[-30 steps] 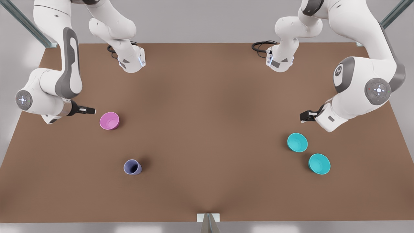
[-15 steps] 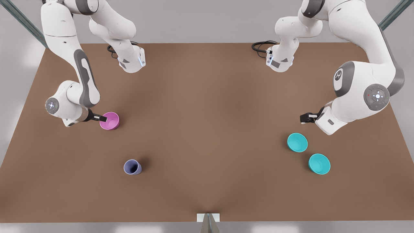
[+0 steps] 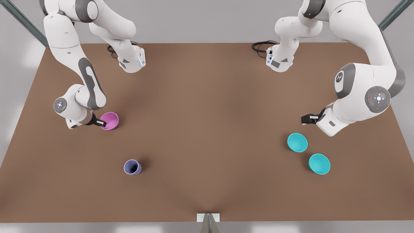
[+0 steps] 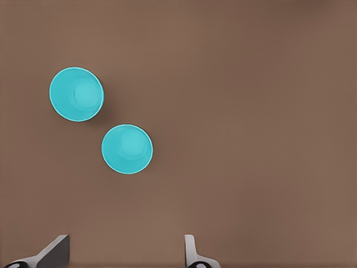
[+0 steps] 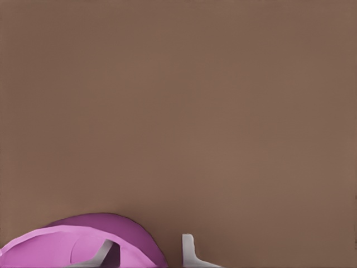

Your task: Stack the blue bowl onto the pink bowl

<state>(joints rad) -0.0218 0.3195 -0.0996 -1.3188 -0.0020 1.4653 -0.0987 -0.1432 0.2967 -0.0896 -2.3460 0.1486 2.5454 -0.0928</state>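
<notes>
2 blue bowls [image 4: 76, 94] [image 4: 127, 148] on table [image 4: 251, 111], left gripper [image 4: 125, 254] fingers [image 4: 54, 252] apart.

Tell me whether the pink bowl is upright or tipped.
Upright: the pink bowl sits mouth-up on the table, the right hand straddling its rim.

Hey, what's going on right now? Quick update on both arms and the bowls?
Right end effector straddling pink bowl rim, open. Left end effector open, hovering near two blue bowls. Nothing stacked yet, nothing in the way.
</notes>
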